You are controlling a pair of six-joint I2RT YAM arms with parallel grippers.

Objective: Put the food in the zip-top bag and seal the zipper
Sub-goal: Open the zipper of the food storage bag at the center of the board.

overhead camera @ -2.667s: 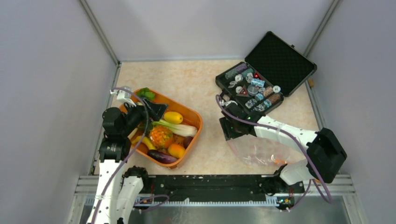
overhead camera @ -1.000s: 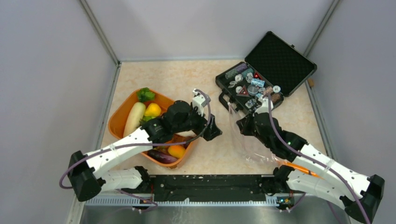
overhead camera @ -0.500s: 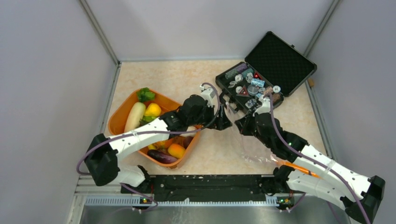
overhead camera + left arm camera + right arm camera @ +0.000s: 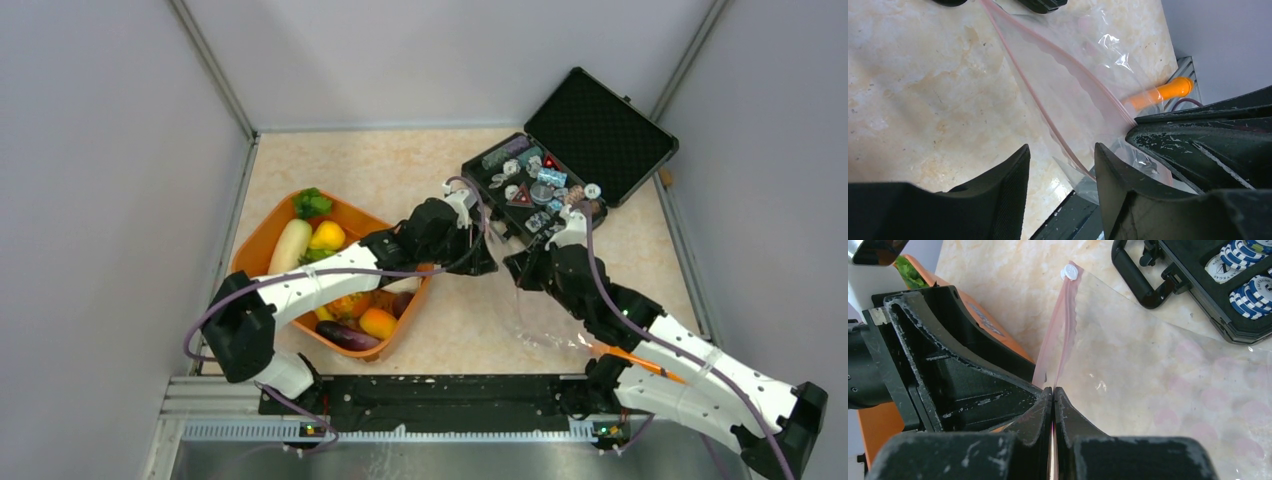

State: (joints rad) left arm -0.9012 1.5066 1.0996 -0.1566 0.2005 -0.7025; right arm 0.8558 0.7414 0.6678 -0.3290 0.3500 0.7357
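1. Jaws of left gripper (image 4: 1060, 155) stand partly apart. The thin pinkish-red press-strip zipper (image 4: 1019, 75) of the clear crinkly plastic zip-top bag (image 4: 1073, 75) runs into the gap, close to the finger at 3 o'clock. Contact cannot be told.
2. Right gripper (image 4: 1053, 390) is pressed together, clamped on the zipper (image 4: 1058, 330) at the bag mouth. A small round white slider (image 4: 1069, 272) sits at the strip's 12 o'clock end.
3. Zip-top bag (image 4: 545, 320) lies at 5 o'clock on the beige marbled table (image 4: 400, 170), its film glossy and wrinkled and its mouth edge lifted between the two grippers.
4. Food sits in the orange plastic tub (image 4: 352, 212) at 9 o'clock: long white radish (image 4: 288, 250), yellow lemon (image 4: 327, 236), glossy purple eggplant (image 4: 347, 337), and a round orange fruit (image 4: 378, 323).
5. An open black hard case (image 4: 600, 130) with a foam-lined lid stands at 2 o'clock, holding stacked chips (image 4: 1248, 285).
6. Left arm stretches across the tub toward 3 o'clock, with the left gripper (image 4: 480, 262) just beside the right gripper (image 4: 520, 268). Right arm reaches from 5 o'clock toward 11 o'clock.
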